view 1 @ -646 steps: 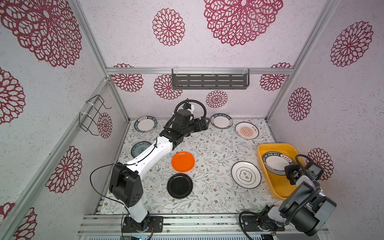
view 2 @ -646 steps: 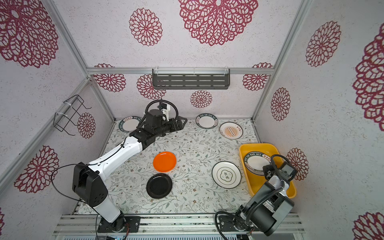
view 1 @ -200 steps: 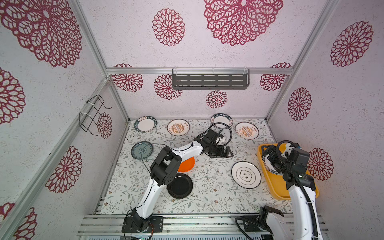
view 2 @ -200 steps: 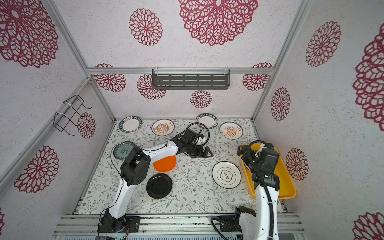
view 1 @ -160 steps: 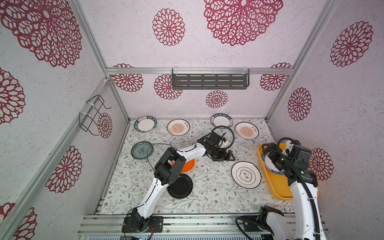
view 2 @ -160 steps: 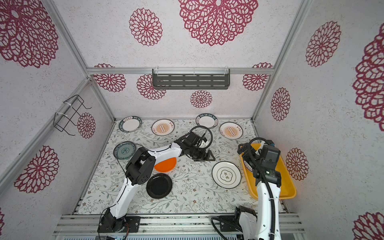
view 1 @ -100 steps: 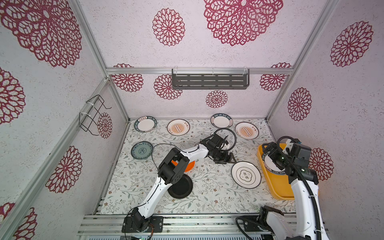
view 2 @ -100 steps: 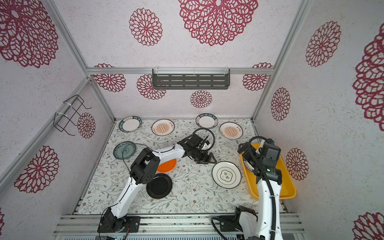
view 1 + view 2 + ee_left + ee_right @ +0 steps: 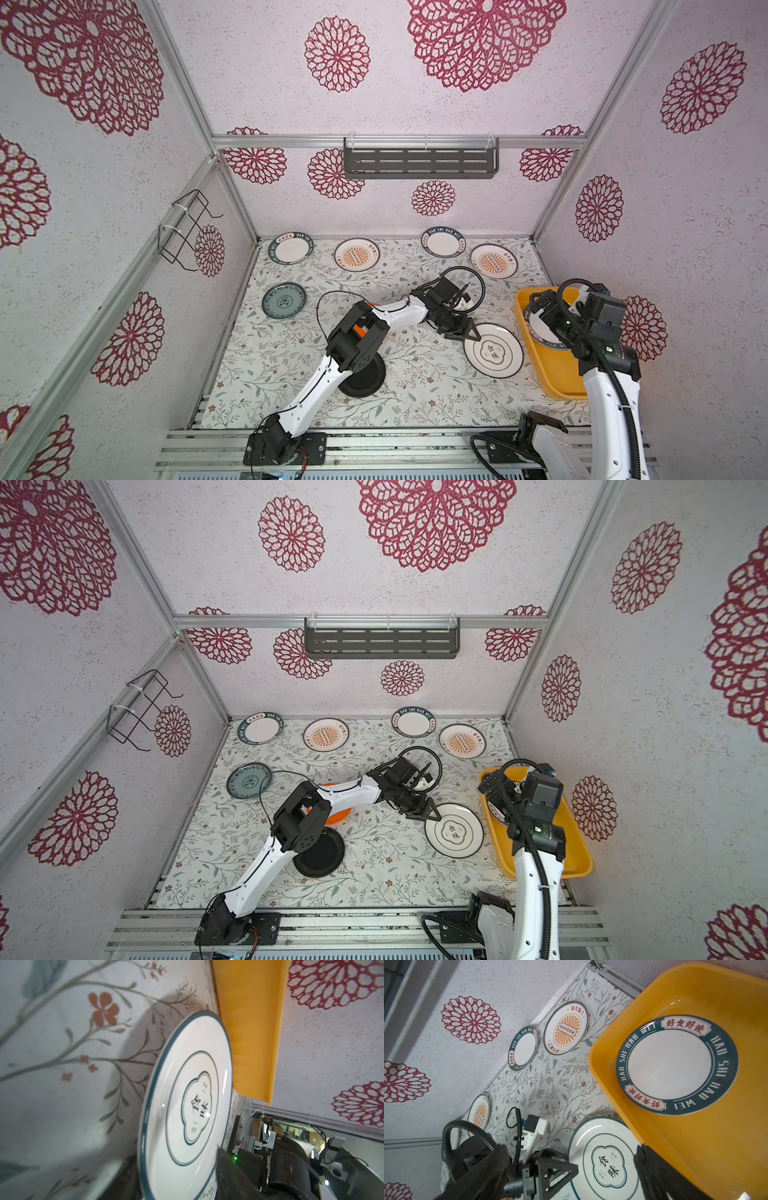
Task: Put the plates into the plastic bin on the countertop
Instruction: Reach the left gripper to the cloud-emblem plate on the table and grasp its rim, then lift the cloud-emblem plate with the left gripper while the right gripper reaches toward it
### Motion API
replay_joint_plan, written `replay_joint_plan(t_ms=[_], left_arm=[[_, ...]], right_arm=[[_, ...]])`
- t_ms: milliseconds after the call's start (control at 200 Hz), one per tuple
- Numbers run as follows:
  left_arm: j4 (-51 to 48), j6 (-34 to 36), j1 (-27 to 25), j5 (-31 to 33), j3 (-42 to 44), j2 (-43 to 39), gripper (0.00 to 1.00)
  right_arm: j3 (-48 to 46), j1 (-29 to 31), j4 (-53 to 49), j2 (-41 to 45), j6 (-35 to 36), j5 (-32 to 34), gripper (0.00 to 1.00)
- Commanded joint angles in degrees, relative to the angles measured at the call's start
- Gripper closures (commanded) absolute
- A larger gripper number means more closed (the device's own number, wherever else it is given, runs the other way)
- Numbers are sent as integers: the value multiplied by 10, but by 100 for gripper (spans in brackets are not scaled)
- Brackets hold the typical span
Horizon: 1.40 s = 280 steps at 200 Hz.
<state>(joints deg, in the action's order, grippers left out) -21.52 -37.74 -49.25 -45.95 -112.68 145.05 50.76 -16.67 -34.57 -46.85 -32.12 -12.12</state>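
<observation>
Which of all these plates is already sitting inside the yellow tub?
The white round plate with the teal lettered rim, lying flat in the yellow-orange plastic bin. All the rest in view lie out on the leafy-print countertop.

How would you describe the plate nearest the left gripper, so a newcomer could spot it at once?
Find the yellow-orange bin at the right of the countertop. The plate sits just beside it, toward the middle. It alone bears black characters in a clover-shaped frame.
</observation>
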Motion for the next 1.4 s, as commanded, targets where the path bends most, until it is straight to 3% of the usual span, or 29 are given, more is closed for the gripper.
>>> replay_joint_plan(t_ms=[0,160,355,565,1041,1236,1396], left_arm=[[-31,10,-2,17,1,24,58],[-33,9,1,27,-2,22,81],[-28,4,13,40,16,0,100],[-4,-16,44,52,77,-76,100],[25,-61,161,73,213,-280,100],[25,-74,203,60,213,-318,100],[30,-84,224,33,199,-319,100]], right_arm=[[13,2,-5,10,-4,19,1],[15,2,-8,13,-5,22,1],[14,2,3,13,-13,10,1],[-1,2,35,19,-29,1,1],[-95,12,176,29,-77,-150,1],[-137,88,270,22,-115,-166,2],[-144,192,325,-23,-130,-119,4]])
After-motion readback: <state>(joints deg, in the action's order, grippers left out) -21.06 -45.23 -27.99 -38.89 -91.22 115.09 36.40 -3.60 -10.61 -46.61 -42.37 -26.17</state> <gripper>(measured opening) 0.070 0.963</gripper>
